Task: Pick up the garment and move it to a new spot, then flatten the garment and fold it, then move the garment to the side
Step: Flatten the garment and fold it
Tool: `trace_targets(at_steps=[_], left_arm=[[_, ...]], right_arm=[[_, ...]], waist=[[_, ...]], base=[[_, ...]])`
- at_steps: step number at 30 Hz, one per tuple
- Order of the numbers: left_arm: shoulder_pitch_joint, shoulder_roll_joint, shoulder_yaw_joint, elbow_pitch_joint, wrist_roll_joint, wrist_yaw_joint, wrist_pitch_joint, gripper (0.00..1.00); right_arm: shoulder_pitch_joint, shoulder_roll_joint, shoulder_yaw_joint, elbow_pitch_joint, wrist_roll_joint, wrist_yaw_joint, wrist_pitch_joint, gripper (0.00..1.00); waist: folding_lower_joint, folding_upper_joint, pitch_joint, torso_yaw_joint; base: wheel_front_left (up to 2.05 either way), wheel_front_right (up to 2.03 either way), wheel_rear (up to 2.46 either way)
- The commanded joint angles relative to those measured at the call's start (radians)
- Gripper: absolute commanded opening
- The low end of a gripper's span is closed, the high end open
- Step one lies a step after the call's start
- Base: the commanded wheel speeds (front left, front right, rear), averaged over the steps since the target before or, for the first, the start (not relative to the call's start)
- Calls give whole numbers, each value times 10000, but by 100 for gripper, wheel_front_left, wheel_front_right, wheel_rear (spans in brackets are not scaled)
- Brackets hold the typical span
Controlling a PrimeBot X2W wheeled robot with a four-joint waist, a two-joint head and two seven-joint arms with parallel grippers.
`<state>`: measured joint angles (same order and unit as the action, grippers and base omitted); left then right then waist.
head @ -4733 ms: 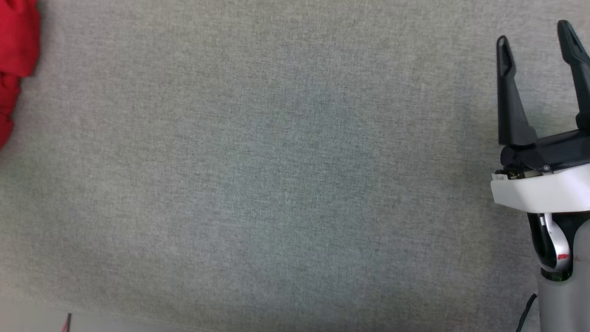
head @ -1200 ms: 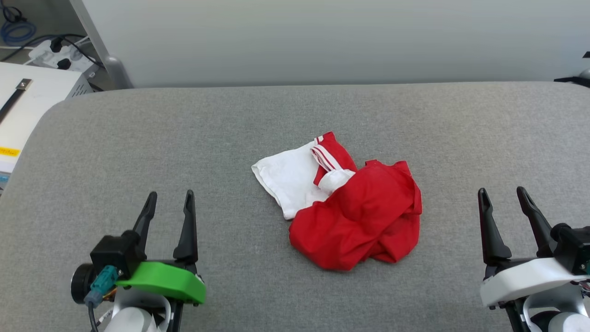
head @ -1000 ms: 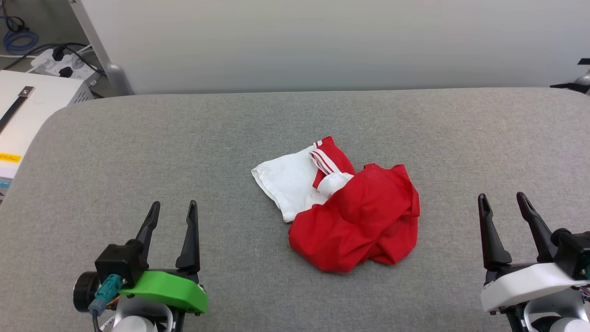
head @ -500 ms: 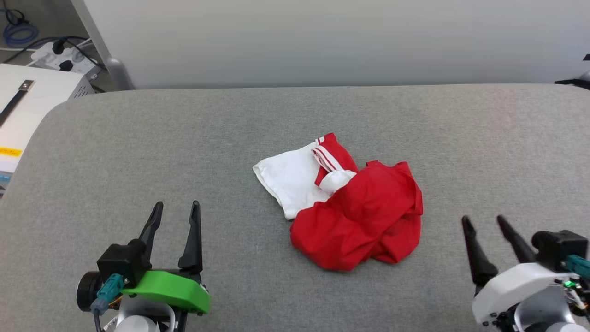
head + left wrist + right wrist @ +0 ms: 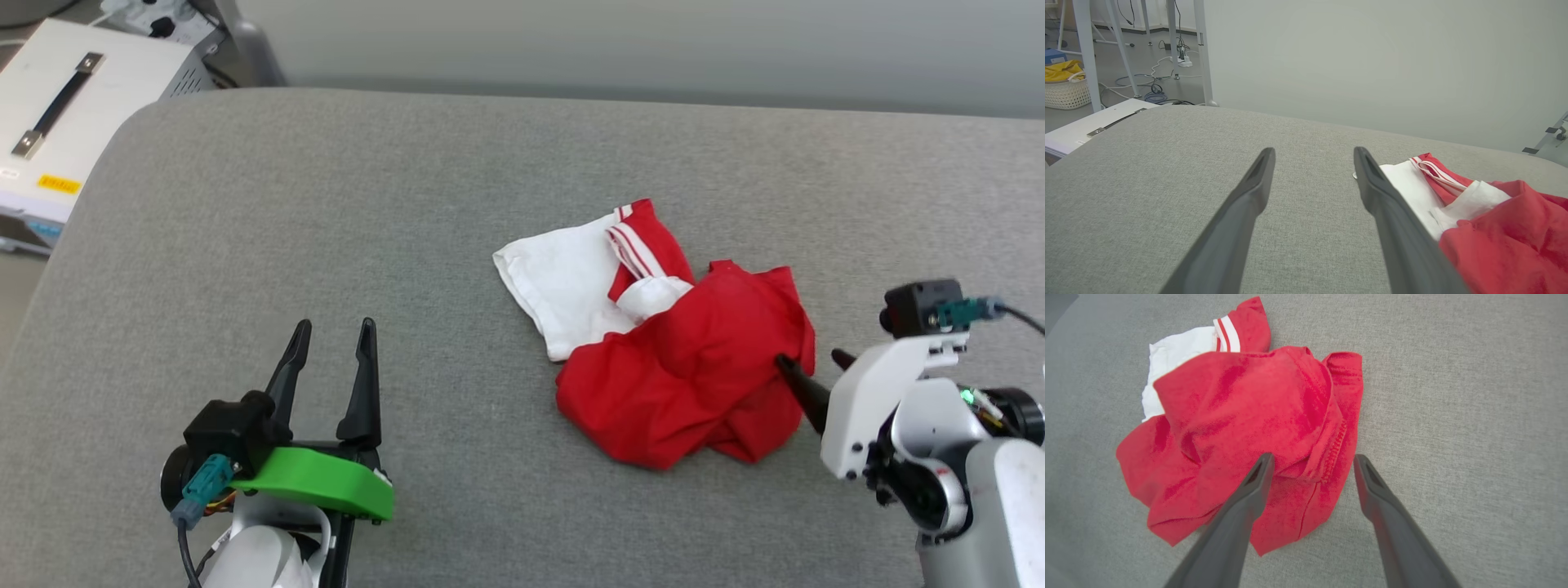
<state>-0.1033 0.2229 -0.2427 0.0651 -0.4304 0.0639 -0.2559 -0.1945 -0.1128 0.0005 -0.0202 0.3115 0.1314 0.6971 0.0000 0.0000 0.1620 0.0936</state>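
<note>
My right gripper [image 5: 808, 356] tilts down, fingers wide open and empty, straddling the garment's [image 5: 694, 371] right edge; left gripper [image 5: 333, 324] gapes empty too.

The garment [image 5: 694, 384] is looking like soft matt cloth. The table [image 5: 326, 204] is showing a rough grey woven cover. The left gripper [image 5: 335, 323] is carrying matt dark plastic fingers [image 5: 360, 392] and a smooth, slightly glossy green plastic shell [image 5: 318, 490]
</note>
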Motion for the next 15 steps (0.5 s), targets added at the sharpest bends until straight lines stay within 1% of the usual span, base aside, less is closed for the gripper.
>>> trace_targets(at_steps=[1,6,10,11,12,13,15], left_arm=[[-193,-87,53,47,82,-90,-59,100],[-349,-347,127,196,229,-302,-59,100],[-407,-513,221,336,328,-446,-59,100],[-413,-541,252,357,349,-475,-59,100],[-415,-572,295,385,379,-504,-59,100],[-413,-595,329,407,402,-526,-59,100],[-384,-633,412,457,452,-566,-59,100]], right_arm=[[-320,-70,-42,205,58,-7,111,100],[-1155,-143,-149,1328,68,-7,351,100],[-1422,-154,-63,1969,198,-7,279,100],[-1454,-158,-18,2031,266,-7,204,49],[-1477,-150,31,2081,397,-7,94,5],[-1493,-181,78,2082,452,-7,-33,0],[-1495,-247,188,2022,585,-7,-285,0]], waist=[[0,0,309,327],[0,0,497,569],[0,0,544,673],[0,0,554,680],[0,0,555,678],[0,0,550,672],[0,0,501,629]], base=[[0,0,0],[0,0,0],[0,0,0],[0,0,0],[0,0,0],[0,0,0],[0,0,0]])
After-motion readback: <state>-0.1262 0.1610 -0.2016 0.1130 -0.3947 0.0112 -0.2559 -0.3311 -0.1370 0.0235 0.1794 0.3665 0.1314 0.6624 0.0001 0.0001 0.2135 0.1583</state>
